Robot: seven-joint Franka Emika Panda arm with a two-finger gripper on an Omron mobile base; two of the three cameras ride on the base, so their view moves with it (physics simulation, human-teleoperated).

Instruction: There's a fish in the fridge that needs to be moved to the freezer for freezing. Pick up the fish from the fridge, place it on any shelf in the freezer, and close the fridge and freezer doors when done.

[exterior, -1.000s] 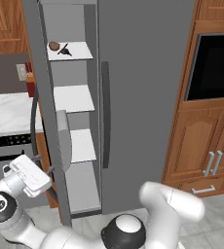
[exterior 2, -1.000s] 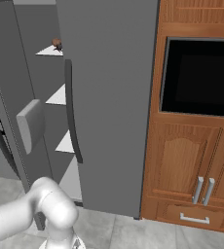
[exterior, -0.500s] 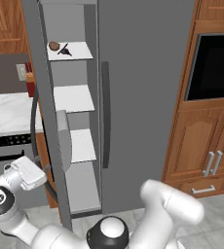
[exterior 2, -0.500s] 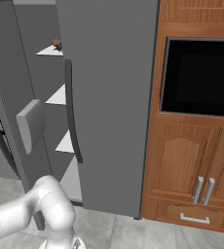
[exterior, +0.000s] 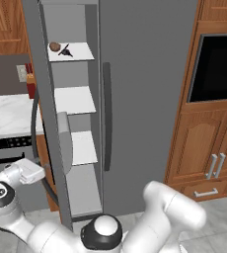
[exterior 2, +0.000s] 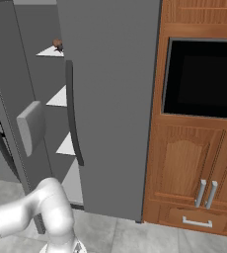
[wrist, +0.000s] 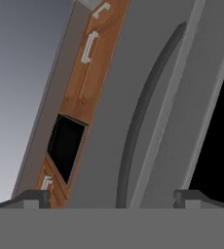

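Note:
The freezer point(exterior: 76, 123) stands open, showing its small white shelves. On the top shelf point(exterior: 81, 53) lies the dark slender fish point(exterior: 65, 51) beside a round brown lump point(exterior: 54, 47); the fish point(exterior 2: 60, 47) also peeks out past the door in the right base view. The freezer door point(exterior: 40, 118) is swung out and seen edge-on. The wider fridge door point(exterior: 145, 99) is shut. My gripper point(exterior: 38, 173) hangs low at the left, outside the freezer door, open and holding nothing. In the hand view the gripper point(wrist: 111, 197) faces a dark curved bar handle point(wrist: 139, 121) on a grey door.
Wooden cabinets point(exterior: 204, 148) with a black built-in oven point(exterior: 216, 66) stand right of the unit. A marble counter point(exterior: 7, 116) and a stove front point(exterior: 7, 143) lie to the left. A grey bin point(exterior 2: 30, 126) juts from the freezer door's inner side.
The arm's elbow has swung a little to the left and the hand has risen slightly. The doors, the fish and the lump have not moved.

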